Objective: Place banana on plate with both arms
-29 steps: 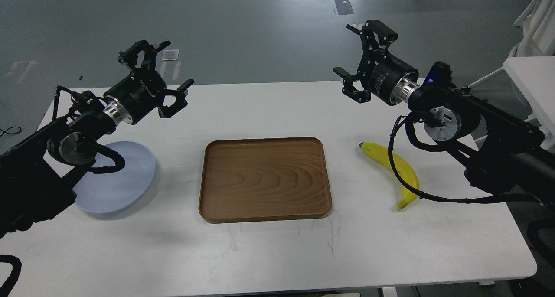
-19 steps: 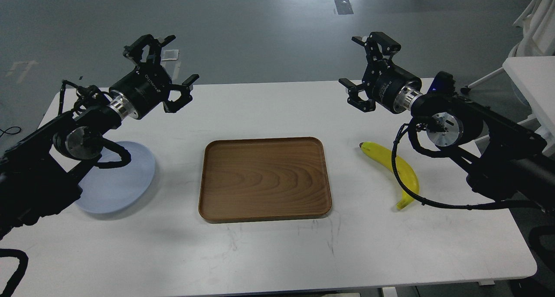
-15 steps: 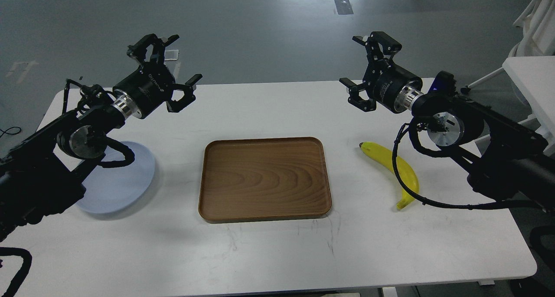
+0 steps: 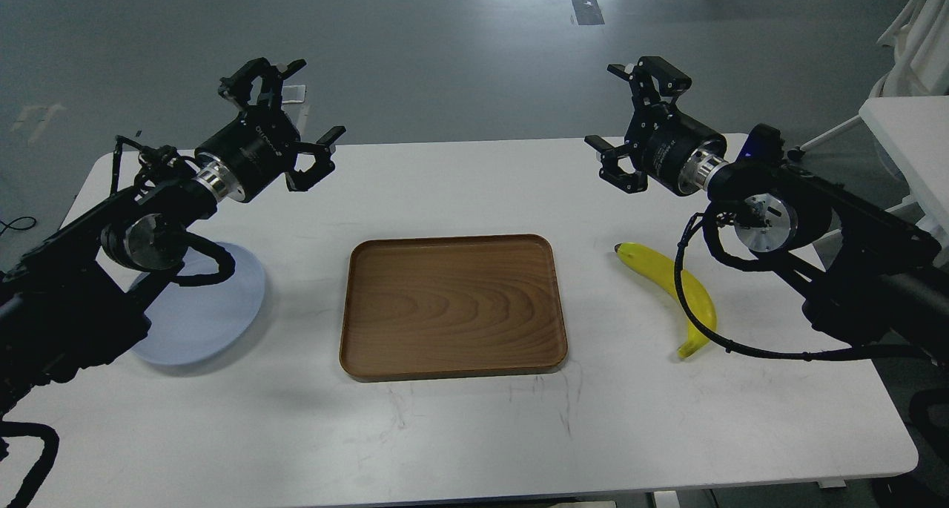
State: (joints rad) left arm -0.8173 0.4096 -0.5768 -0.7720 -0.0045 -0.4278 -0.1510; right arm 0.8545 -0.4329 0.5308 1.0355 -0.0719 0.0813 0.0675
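The yellow banana (image 4: 678, 285) lies on the white table at the right, dark tip towards the tray, partly crossed by a black cable. The pale blue plate (image 4: 204, 311) lies at the left, partly hidden under my left arm. My left gripper (image 4: 285, 111) is open and empty, raised over the table's far left, above and behind the plate. My right gripper (image 4: 630, 115) is open and empty, raised over the far right, above and behind the banana.
A brown wooden tray (image 4: 452, 304) lies in the middle of the white table (image 4: 474, 434), between plate and banana. A second white table (image 4: 908, 141) and chair stand at the far right. Grey floor lies beyond the far edge.
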